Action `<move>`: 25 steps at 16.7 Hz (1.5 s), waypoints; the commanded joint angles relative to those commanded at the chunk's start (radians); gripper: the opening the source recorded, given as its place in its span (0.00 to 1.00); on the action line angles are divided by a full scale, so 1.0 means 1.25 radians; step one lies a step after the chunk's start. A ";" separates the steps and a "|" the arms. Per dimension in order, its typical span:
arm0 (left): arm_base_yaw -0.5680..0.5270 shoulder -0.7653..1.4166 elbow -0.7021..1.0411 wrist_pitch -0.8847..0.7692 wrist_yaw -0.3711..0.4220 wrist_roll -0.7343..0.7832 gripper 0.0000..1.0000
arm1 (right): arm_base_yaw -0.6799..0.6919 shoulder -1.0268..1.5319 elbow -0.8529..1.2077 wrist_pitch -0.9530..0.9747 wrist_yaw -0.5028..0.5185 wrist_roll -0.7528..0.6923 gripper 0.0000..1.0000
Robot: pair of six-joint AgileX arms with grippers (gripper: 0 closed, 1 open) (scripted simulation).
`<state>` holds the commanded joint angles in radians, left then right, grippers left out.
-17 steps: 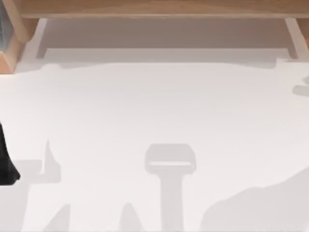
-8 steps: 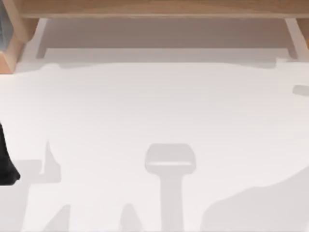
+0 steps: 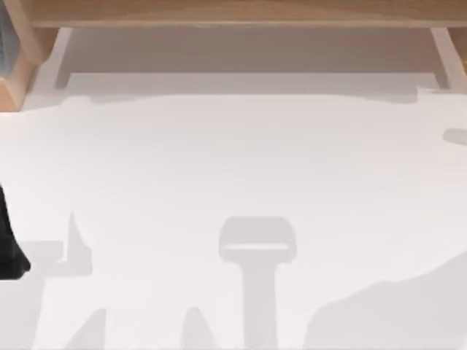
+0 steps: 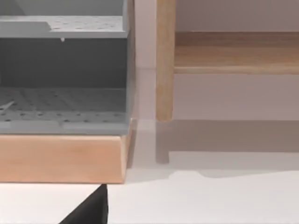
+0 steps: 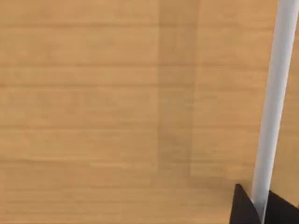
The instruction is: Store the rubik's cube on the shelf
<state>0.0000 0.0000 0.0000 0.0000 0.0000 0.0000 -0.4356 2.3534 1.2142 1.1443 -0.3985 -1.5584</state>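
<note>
White tabletop (image 3: 233, 182) spreads before you in the top view, crossed by soft grey shadows. Along its far edge runs the shelf (image 3: 241, 13), a light-brown board raised on wooden side supports, so the storage surface sits above the tabletop and anything stored there has to be lifted up to it. At the left edge you see a dark part of the left arm (image 3: 9, 248), low and off to the side, which I judge to be a parked pose that leaves the middle free. The rubik's cube is not to be found here, so you cannot place it from this view.

Turning to the left wrist view, you look across the tabletop at one shelf support (image 4: 165, 60) standing upright, with a grey perforated rack (image 4: 63, 74) on a wooden base (image 4: 63, 158) just beside it. A black tip of the left hand (image 4: 91, 210) pokes in at the lower edge; whether its fingers are apart or together you cannot tell.

In the right wrist view, wood grain of the shelf board lies close under the camera, suggesting the right arm is over the shelf. A pale bar (image 5: 273, 102) crosses it, and dark tips of the right hand (image 5: 254, 205) show beside that bar. Their grip cannot be judged, and no cube is seen between them.
</note>
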 joint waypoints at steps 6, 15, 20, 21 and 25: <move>0.000 0.000 0.000 0.000 0.000 0.000 1.00 | -0.013 -0.017 -0.033 0.017 -0.005 0.002 0.00; 0.000 0.000 0.000 0.000 0.000 0.000 1.00 | -0.056 -0.098 -0.223 0.123 -0.054 0.003 0.00; 0.000 0.000 0.000 0.000 0.000 0.000 1.00 | -0.068 -0.110 -0.252 0.141 -0.061 0.004 0.00; 0.000 0.000 0.000 0.000 0.000 0.000 1.00 | -0.077 -0.120 -0.277 0.155 -0.070 0.004 0.00; 0.000 0.000 0.000 0.000 0.000 0.000 1.00 | -0.114 -0.164 -0.391 0.219 -0.112 0.005 0.00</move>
<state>0.0000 0.0000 0.0000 0.0000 0.0000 0.0000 -0.5786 2.1478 0.7256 1.4185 -0.5388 -1.5518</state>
